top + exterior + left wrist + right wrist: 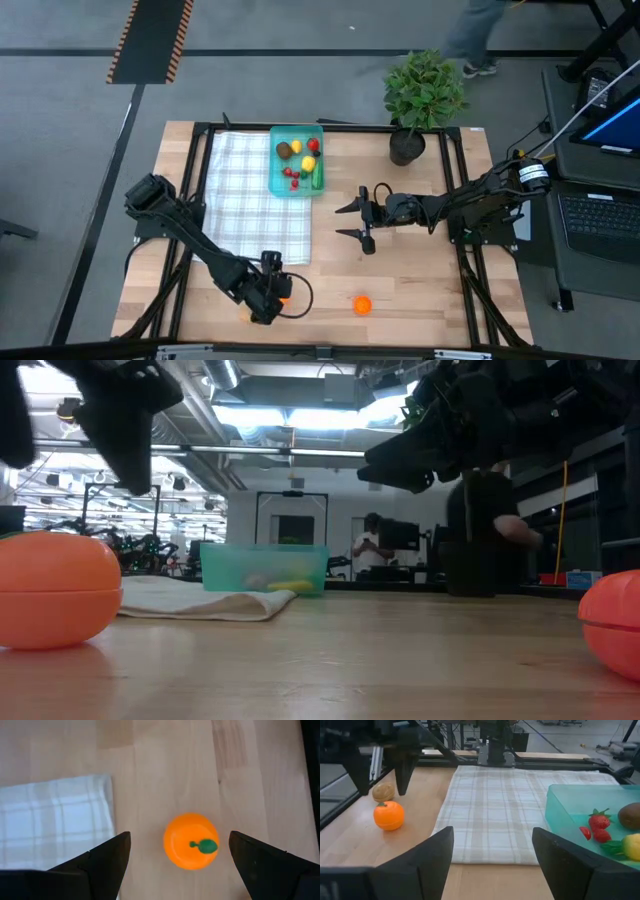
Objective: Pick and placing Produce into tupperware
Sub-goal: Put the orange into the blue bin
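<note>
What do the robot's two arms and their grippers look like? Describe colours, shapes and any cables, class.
Both arms are dark, jointed and slender. The left gripper and right gripper each have two black, wedge-shaped fingers. The right arm carries a white-banded collar near its base, with a pale cable leading away from it.

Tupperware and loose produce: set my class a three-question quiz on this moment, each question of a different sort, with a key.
1. True or false: the left gripper is open above an orange toy fruit beside the checked cloth.
2. Which is inside the tupperware? A) a green elongated piece B) the potted plant C) the brown piece beside the left gripper
3. Fill in: a second orange piece lies on the bare ____.

Key
1. True; the fingers stand apart either side of it, not touching.
2. A
3. Table; the open right gripper holds nothing.
</note>
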